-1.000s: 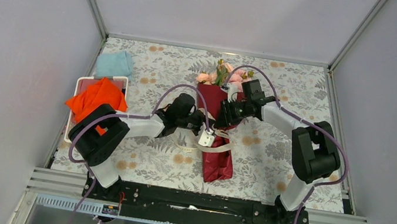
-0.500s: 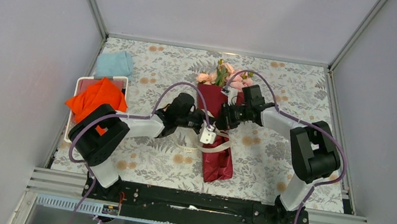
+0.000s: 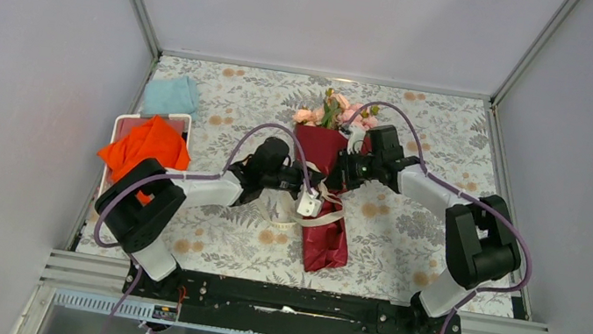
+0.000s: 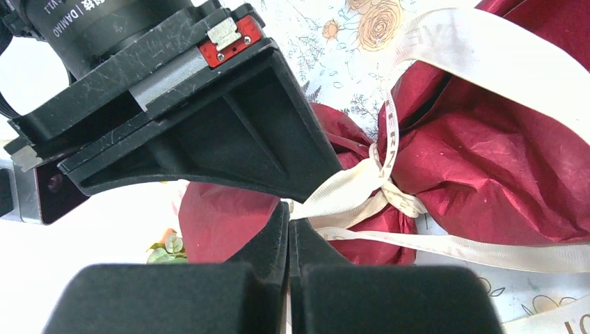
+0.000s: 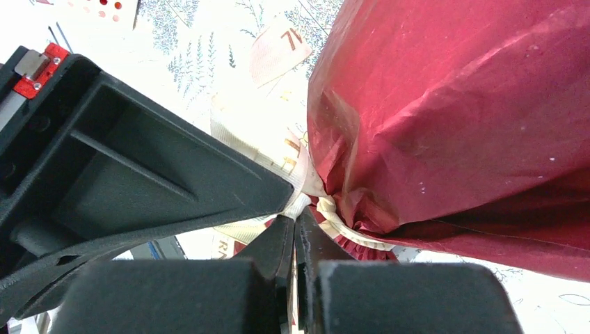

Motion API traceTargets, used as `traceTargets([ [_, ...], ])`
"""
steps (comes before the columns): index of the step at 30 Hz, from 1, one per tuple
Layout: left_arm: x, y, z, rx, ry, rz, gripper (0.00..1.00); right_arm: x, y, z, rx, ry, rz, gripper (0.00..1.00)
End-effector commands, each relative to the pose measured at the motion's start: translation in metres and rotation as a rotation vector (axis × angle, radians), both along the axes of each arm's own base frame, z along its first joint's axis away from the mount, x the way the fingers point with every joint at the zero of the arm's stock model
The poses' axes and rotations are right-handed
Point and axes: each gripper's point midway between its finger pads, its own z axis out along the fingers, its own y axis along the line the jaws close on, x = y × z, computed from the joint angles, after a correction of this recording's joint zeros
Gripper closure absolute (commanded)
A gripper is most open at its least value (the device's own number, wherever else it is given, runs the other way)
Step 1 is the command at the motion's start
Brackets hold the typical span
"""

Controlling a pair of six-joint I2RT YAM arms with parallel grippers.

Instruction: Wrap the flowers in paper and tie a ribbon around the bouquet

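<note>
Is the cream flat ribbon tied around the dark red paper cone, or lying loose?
Tied: the cream flat ribbon crosses in a knot, cinching the dark red paper cone at its waist.

orange cloth [image 3: 145,146], blue cloth [image 3: 170,97], floral tablecloth [image 3: 437,122]

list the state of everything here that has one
left gripper, shut on the ribbon
right gripper, shut on the ribbon
ribbon, knotted round the paper's waist
paper, wrapped round the flowers, cinched, lying flat
flowers, blooms poking out the far end
orange cloth, crumpled in the white tray
blue cloth, crumpled, lying loose
</note>
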Motion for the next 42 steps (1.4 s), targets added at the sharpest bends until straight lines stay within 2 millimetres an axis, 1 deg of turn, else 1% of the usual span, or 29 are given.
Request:
traceTargets([
  [1, -0.01, 0.008, -0.006, 0.028, 0.015, -0.023, 1.0, 0.02, -0.021, 0.005, -0.075, -0.056, -0.125, 1.0],
  [4, -0.014, 0.011, -0.01, 0.048, 0.039, -0.025, 0.96, 0.02, -0.024, 0.004, -0.091, -0.05, -0.141, 1.0],
  [9, -0.021, 0.015, -0.015, 0.065, 0.069, -0.029, 0.95, 0.019, -0.022, 0.003, -0.079, -0.039, -0.137, 0.94],
  [10, -0.021, 0.016, -0.015, 0.065, 0.067, -0.03, 0.92, 0.018, -0.022, 0.004, -0.076, -0.039, -0.136, 0.93],
  [12, -0.02, 0.016, -0.015, 0.065, 0.067, -0.023, 0.81, 0.018, -0.022, 0.005, -0.075, -0.04, -0.136, 0.93],
  [14, -0.019, 0.017, -0.014, 0.065, 0.063, -0.017, 0.77, 0.017, -0.023, 0.006, -0.075, -0.045, -0.136, 0.95],
  [15, -0.019, 0.017, -0.013, 0.066, 0.063, -0.016, 0.74, 0.018, -0.023, 0.007, -0.078, -0.045, -0.139, 0.95],
  [19, -0.018, 0.021, -0.007, 0.075, 0.082, 0.016, 0.51, 0.018, -0.024, 0.01, -0.083, -0.054, -0.137, 0.97],
  [20, -0.018, 0.023, -0.004, 0.079, 0.099, 0.03, 0.47, 0.018, -0.024, 0.01, -0.083, -0.053, -0.137, 0.97],
  [24, -0.025, 0.047, -0.009, 0.148, 0.291, 0.104, 0.33, 0.016, -0.023, 0.005, -0.082, -0.035, -0.133, 0.97],
  [26, -0.029, 0.058, -0.015, 0.155, 0.444, 0.189, 0.25, 0.015, -0.023, 0.005, -0.079, -0.029, -0.132, 0.98],
  [28, -0.03, 0.063, -0.022, 0.143, 0.575, 0.297, 0.21, 0.015, -0.023, 0.005, -0.076, -0.028, -0.133, 0.98],
  [30, -0.023, 0.064, -0.028, 0.1, 0.682, 0.435, 0.16, 0.014, -0.023, 0.005, -0.074, -0.025, -0.137, 0.98],
  [32, -0.017, 0.059, -0.032, 0.063, 0.768, 0.533, 0.14, 0.015, -0.022, 0.006, -0.071, -0.023, -0.14, 0.98],
  [36, -0.026, 0.045, -0.042, 0.077, 0.889, 0.578, 0.14, 0.015, -0.022, 0.007, -0.067, -0.028, -0.145, 0.98],
  [38, -0.025, 0.042, -0.049, 0.075, 0.957, 0.628, 0.17, 0.015, -0.021, 0.006, -0.063, -0.026, -0.144, 0.98],
  [42, -0.026, 0.039, -0.059, 0.054, 1.009, 0.661, 0.24, 0.014, -0.021, 0.005, -0.062, -0.024, -0.137, 0.98],
])
